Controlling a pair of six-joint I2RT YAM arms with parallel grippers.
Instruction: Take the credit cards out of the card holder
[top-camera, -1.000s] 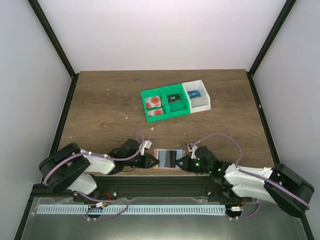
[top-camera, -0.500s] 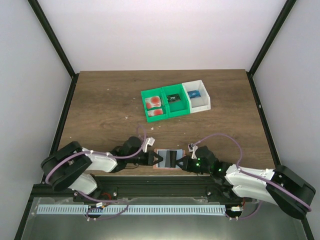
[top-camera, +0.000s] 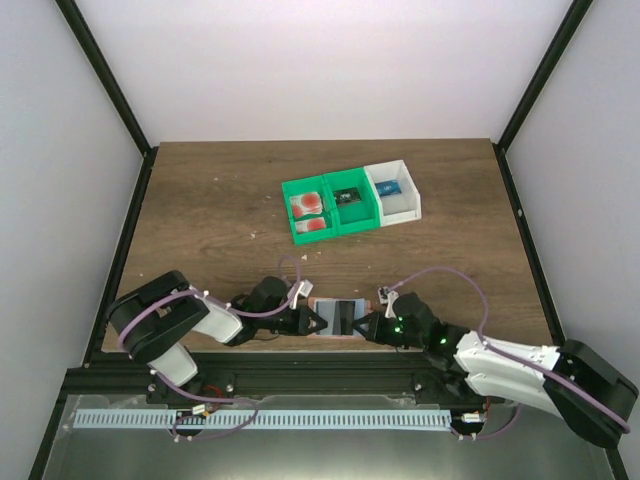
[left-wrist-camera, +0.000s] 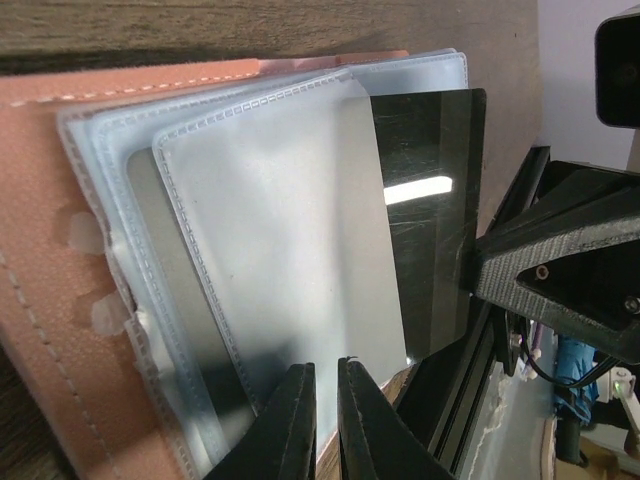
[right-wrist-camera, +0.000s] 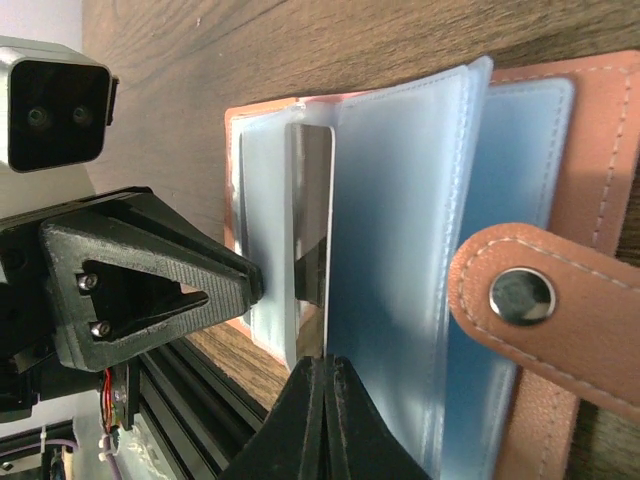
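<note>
The salmon-pink card holder (top-camera: 335, 318) lies open near the table's front edge, between my two grippers. My left gripper (left-wrist-camera: 326, 372) is nearly shut, its tips resting on a pale clear pocket sleeve (left-wrist-camera: 280, 230). A dark glossy card (left-wrist-camera: 430, 210) pokes out from behind that sleeve. My right gripper (right-wrist-camera: 325, 362) is shut on the edge of the dark card, drawing it out of its sleeve. The card (right-wrist-camera: 310, 215) stands between the two sleeves. The holder's snap tab (right-wrist-camera: 540, 300) lies to the right. Pale credit cards with red blots (top-camera: 308, 206) lie in the green bin.
A green two-part bin (top-camera: 330, 229) and a white bin (top-camera: 405, 206) stand side by side at the table's back middle, with small items in them. The black frame rail (top-camera: 300, 362) runs just in front of the holder.
My left gripper has slid right onto the holder's left edge and closed a little, its arm swinging inward. The right gripper has stayed shut at the holder's right side.
</note>
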